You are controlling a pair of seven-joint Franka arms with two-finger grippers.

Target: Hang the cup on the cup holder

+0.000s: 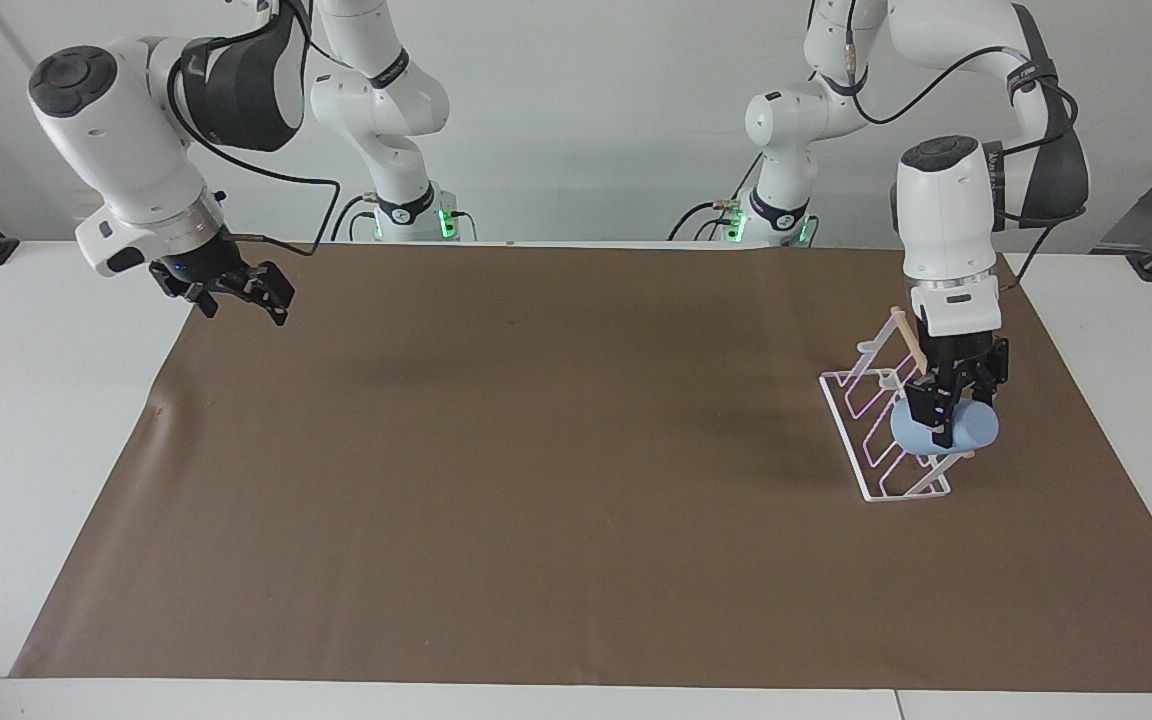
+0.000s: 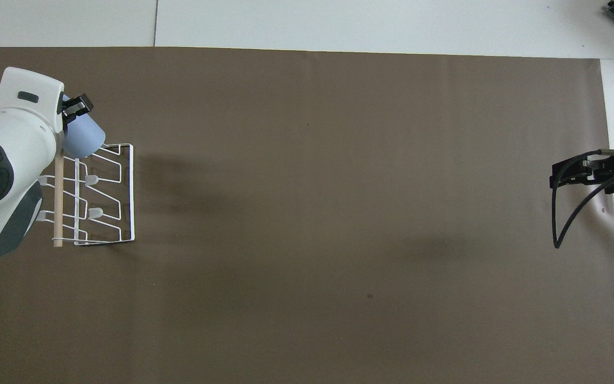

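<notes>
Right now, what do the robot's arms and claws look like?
Both arms are glossy white with rounded joints, dark grey bands at the elbows and dark round caps on top. Loose black cables loop along them. Each ends in a small black claw with two fingers: the left gripper and the right gripper. Green lights glow at the bases.

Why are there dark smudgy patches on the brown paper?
Those are soft shadows: in the overhead view one lies beside the cup holder, where the left gripper holds the cup; in the facing view a dark patch shows beside the rack too.
</notes>
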